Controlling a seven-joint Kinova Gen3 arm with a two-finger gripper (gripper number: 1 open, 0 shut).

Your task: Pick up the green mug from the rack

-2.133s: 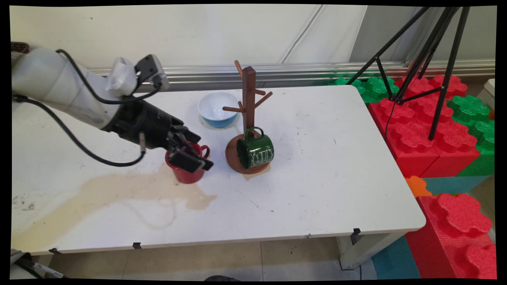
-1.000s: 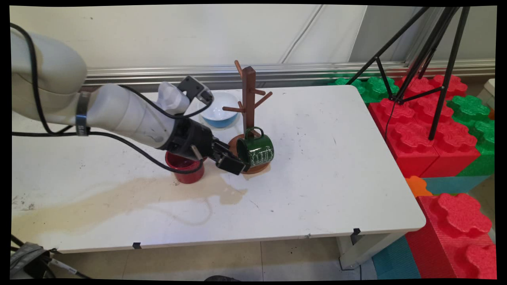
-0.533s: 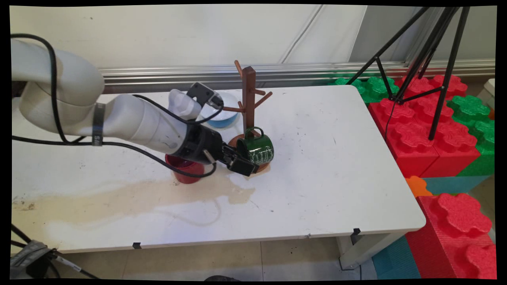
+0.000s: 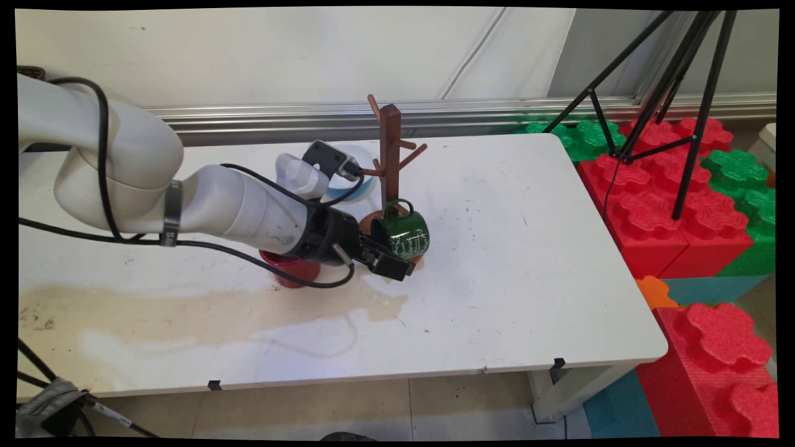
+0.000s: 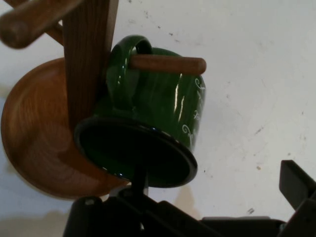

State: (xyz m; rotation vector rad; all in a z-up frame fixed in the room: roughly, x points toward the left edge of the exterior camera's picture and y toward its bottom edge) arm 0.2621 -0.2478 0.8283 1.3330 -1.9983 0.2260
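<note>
The green mug (image 4: 402, 234) hangs by its handle on a low peg of the wooden mug stand (image 4: 389, 162), tipped on its side with the mouth facing the pincer (image 4: 386, 259). As a judgement, a push or a skewed pull here could lever the light stand over, or slide the handle off the peg and drop the mug onto the counter (image 4: 497, 248). The arm also passes close over the red cup (image 4: 290, 268), which stands beside the arm's shadow (image 4: 205, 307), so a low sweep could knock it.

The pincer stands open, with one finger (image 5: 140, 182) at the mug's rim (image 5: 136, 153), seemingly touching it, and the other well out to the side. It grips nothing.
</note>
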